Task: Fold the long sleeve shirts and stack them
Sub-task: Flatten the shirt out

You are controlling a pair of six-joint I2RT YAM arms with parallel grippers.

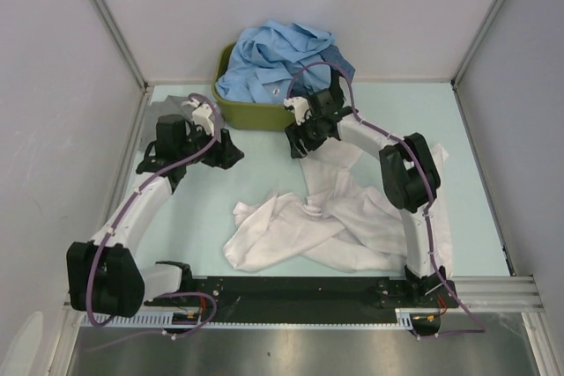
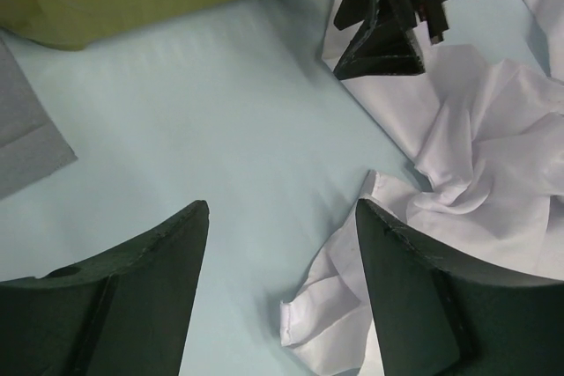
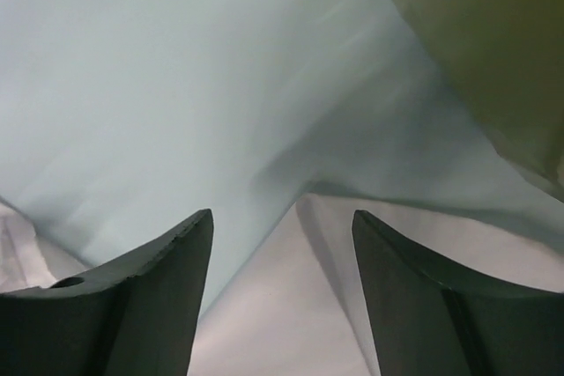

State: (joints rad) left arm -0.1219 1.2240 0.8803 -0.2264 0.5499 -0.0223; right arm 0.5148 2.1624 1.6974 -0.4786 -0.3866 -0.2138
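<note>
White shirt (image 1: 300, 235) crumpled on table (image 1: 203, 213), left fingers (image 2: 132, 297) spread, empty, right fingers (image 3: 132, 297) spread, empty

In front of the tub (image 1: 256, 116), bare table (image 1: 203, 213) lies open leftward; rightward, a crumpled white shirt (image 1: 291, 235) covers it.

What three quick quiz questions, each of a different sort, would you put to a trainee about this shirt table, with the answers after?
1. True or false: the white shirt lies neatly folded on the table.
2. Where are the light blue shirts? A: heaped in the olive-green tub. B: spread flat by the left arm. C: draped over the right arm.
3. What do the left arm's jaws hold?
Key: 1 false, it is crumpled. 2 A. 3 Nothing; they stand open over bare table.
</note>
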